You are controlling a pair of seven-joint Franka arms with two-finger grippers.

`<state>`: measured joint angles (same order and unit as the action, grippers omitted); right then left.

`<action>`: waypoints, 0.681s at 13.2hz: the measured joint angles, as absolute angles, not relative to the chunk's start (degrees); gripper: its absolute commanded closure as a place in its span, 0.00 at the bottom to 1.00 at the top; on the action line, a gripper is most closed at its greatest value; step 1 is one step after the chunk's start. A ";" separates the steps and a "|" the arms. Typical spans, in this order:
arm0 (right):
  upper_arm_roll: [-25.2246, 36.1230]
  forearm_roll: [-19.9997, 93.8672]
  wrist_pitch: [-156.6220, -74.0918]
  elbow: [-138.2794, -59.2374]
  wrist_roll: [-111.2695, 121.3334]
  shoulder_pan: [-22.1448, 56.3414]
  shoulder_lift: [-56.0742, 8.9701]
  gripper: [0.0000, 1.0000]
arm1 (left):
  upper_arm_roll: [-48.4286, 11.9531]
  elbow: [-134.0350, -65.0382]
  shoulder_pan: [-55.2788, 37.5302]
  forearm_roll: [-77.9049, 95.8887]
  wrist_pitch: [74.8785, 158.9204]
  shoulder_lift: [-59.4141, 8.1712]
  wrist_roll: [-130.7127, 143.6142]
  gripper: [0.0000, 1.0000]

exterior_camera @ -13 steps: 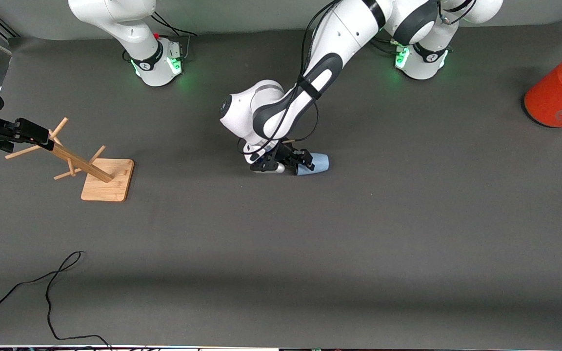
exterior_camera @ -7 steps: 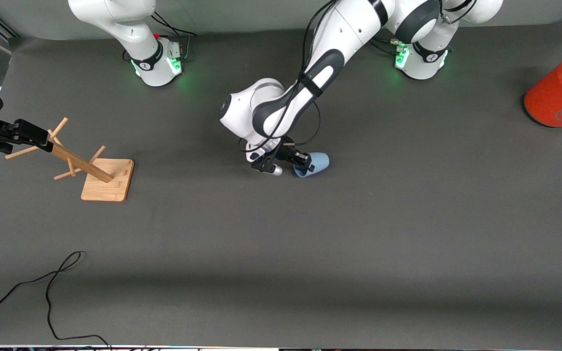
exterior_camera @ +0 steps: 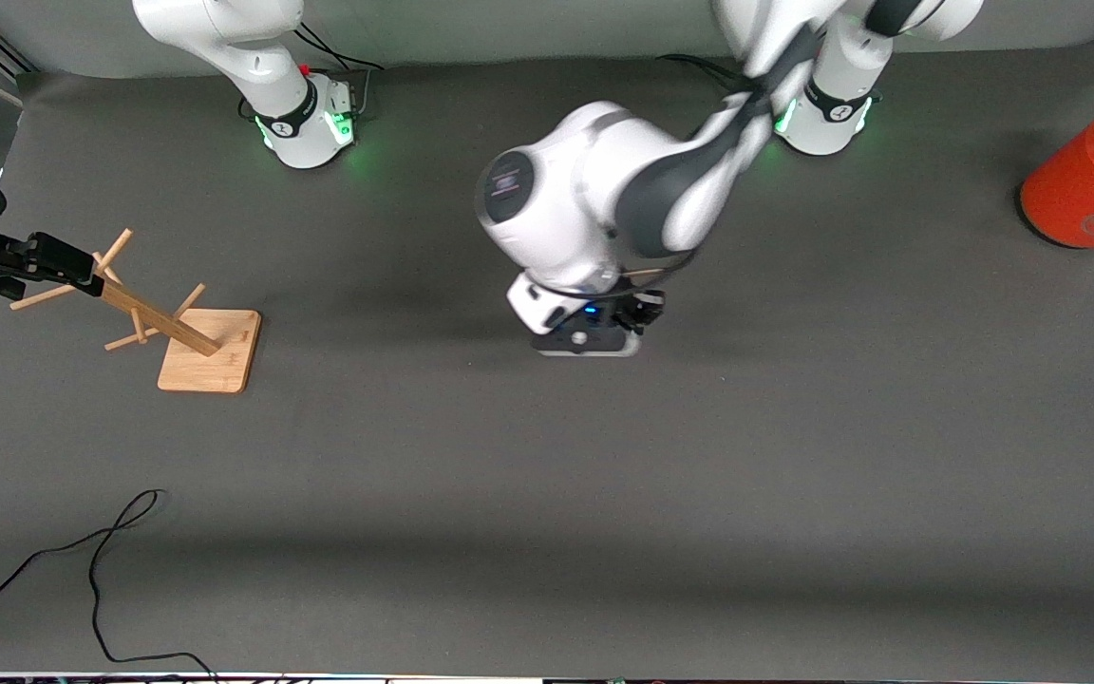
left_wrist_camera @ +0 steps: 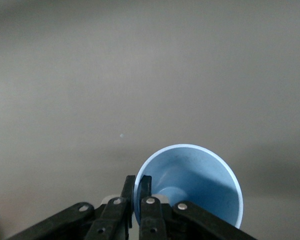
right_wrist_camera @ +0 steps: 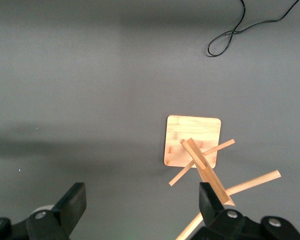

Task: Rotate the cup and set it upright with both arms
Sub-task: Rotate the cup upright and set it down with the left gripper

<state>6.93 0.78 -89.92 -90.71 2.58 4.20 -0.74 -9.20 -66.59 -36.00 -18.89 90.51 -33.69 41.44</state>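
- The cup (left_wrist_camera: 190,190), a small pale blue tumbler, is gripped by the left pincer (left_wrist_camera: 138,192) near the middle of the worktop (exterior_camera: 604,494). In the left wrist view its open mouth faces the camera and the pale blue inside shows down to the base.
- The left pincer is clamped on the cup's rim: one finger sits inside the mouth, the other (left_wrist_camera: 127,187) outside the wall, with the rim pinched between them.
- In the front view the cup is hidden under the left arm's (exterior_camera: 604,204) wrist, which points down at a slant at mid-worktop.
- That arm reaches in from its green-lit base at the worktop's edge farthest from the front camera.
- The right pincer (right_wrist_camera: 140,200) hangs over the right arm's end of the worktop, above a wooden peg rack (exterior_camera: 153,313). Its two fingers stand wide apart and hold nothing.
- The peg rack has a square bamboo base and a post with pegs.
- An orange cylinder (exterior_camera: 1088,185) with a grey lid stands at the left arm's end, well apart from the cup.
- A black cable (exterior_camera: 96,560) lies in loops on the worktop, nearer to the front camera than the rack.
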 measured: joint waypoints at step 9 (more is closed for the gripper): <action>6.94 0.78 -89.92 -90.72 2.58 4.20 -0.74 0.00 | -9.53 -98.63 -32.62 -22.14 134.93 -24.82 67.57 1.00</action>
